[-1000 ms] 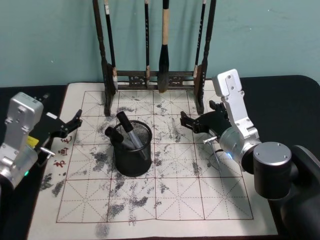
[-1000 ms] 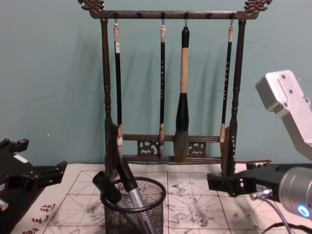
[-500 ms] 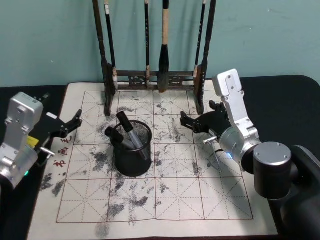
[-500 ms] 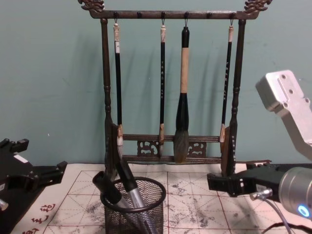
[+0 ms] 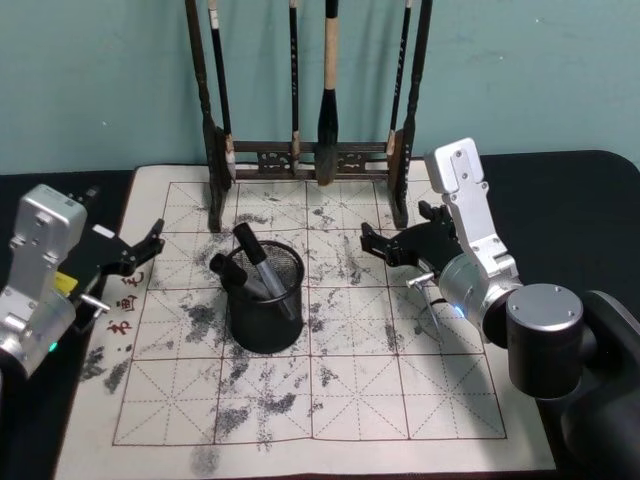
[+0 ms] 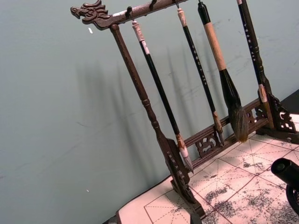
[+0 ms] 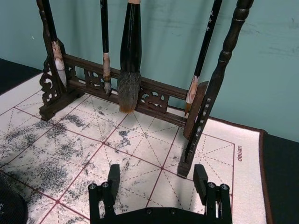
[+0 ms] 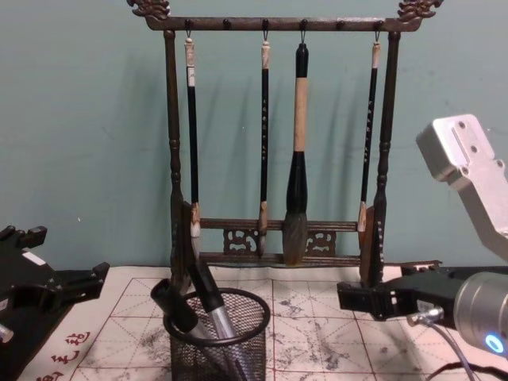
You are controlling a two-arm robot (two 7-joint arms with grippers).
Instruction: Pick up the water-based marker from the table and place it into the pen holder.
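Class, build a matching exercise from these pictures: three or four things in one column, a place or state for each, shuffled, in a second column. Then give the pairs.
Things
1. black wire-mesh pen holder
2. tall dark wooden brush rack
3. left gripper
4. right gripper

Places or states
A. at the mat's far edge, brushes hanging from it
B. open, empty, at the mat's left edge
C. mid-mat, holding two markers
D. open, empty, right of the holder

Pairs: 1-C, 2-A, 3-B, 4-D

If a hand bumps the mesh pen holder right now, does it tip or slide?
The pen holder looks light: thin wire mesh. Two markers lean left over its rim, so weight probably sits off-centre and a push from the right might tip it. It stands on the felt mat, which likely grips, so it should slide little.
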